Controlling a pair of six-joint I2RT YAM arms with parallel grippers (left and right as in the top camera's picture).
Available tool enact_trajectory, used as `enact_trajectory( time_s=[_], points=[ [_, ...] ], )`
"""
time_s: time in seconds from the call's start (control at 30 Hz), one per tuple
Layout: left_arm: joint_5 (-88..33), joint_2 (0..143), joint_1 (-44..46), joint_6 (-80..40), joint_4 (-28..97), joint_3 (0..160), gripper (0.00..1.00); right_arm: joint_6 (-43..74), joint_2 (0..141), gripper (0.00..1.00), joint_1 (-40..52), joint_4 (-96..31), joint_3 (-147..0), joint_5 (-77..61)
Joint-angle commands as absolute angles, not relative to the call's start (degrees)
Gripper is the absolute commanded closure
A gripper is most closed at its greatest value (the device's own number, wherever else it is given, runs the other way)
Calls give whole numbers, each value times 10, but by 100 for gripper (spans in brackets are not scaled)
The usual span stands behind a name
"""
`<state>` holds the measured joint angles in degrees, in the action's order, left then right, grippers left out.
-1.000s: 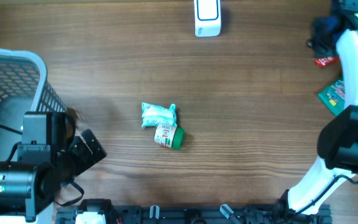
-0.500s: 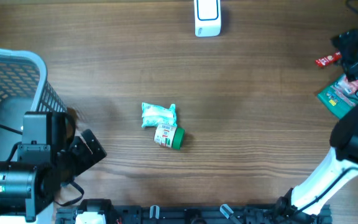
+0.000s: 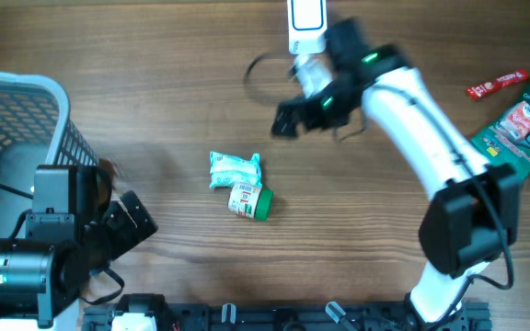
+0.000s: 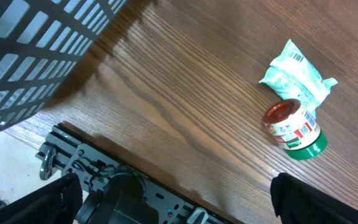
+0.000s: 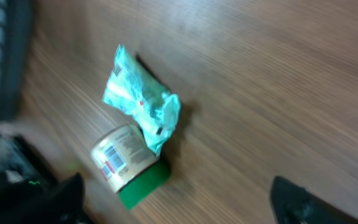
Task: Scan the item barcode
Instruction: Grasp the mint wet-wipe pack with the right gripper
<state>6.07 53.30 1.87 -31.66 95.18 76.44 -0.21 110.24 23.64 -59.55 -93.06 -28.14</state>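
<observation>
Crowding is the danger: in the middle of the wooden table (image 3: 136,83) the small green-lidded jar (image 3: 249,200) lies on its side, touching the mint-green crinkled packet (image 3: 235,169). Right gripper (image 3: 288,115), jaws apart at their one o'clock, could roll the jar away; left gripper (image 4: 176,196) is spread too.

Lighting's pretty even and bright from above, so shadows stay soft. Left wrist view is sharp, with the basket (image 4: 42,50) throwing a dim patch on the tabletop (image 4: 185,124). Right wrist view is all smeared with motion blur, and the jar (image 5: 126,163) label is mushy.
</observation>
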Motion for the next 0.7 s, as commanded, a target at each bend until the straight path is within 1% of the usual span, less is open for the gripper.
enact_trajectory(
  time_s=[0.0,0.07,0.1,0.17,0.23,0.37,0.4,0.43,0.47,0.5,0.57,0.6,0.67],
  points=[
    [58,532,20,-322,952,767,0,36,1104,8,314,-512,-848,-209],
    [58,532,20,-322,952,767,0,140,1104,8,349,-425,-793,-203],
    [58,532,20,-322,952,767,0,166,1104,8,357,-393,-773,-201],
    [58,532,20,-322,952,767,0,228,1104,21,366,-305,-723,-202],
    [58,532,20,-322,952,767,0,257,1105,24,366,-260,-697,-209],
    [58,532,20,-322,952,767,0,275,1132,25,390,-200,-676,-243],
    [58,532,20,-322,952,767,0,286,1146,29,400,-190,-676,-243],
    [58,533,20,-322,952,767,0,296,1159,41,406,-183,-676,-243],
    [58,532,20,-322,952,767,0,302,1171,64,410,-184,-676,-243],
    [58,533,20,-322,952,767,0,302,1177,95,410,-194,-676,-243],
    [58,532,20,-322,952,767,0,304,1169,95,403,-203,-676,-239],
    [58,532,20,-322,952,767,0,327,1153,95,391,-214,-678,-238],
    [58,532,20,-322,952,767,0,364,1094,95,350,-271,-696,-238]
  ],
)
